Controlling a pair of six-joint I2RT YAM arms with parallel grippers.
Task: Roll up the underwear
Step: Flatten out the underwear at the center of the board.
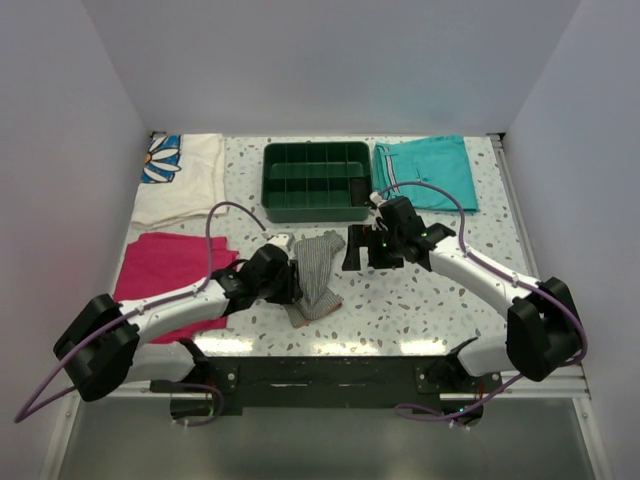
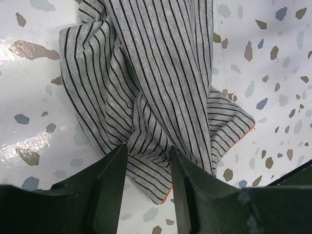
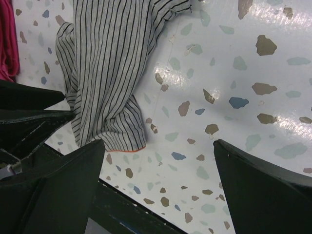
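The left claw [image 2: 148, 151] is part open over a bunched fold of the striped underwear [image 1: 320, 272], which lies crumpled on the worktop [image 1: 430, 300] between both arms; the right claw [image 3: 158, 144] hangs spread wide beside it. Rolling seems barely begun, and the cloth likely needs flattening next

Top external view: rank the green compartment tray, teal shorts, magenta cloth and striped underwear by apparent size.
1. Green plastic compartment tray, narrowly largest.
2-3. Teal fabric shorts and magenta cloth: too alike to rank; the left arm covers part of the cloth.
4. Grey-and-white striped underwear, clearly smallest.
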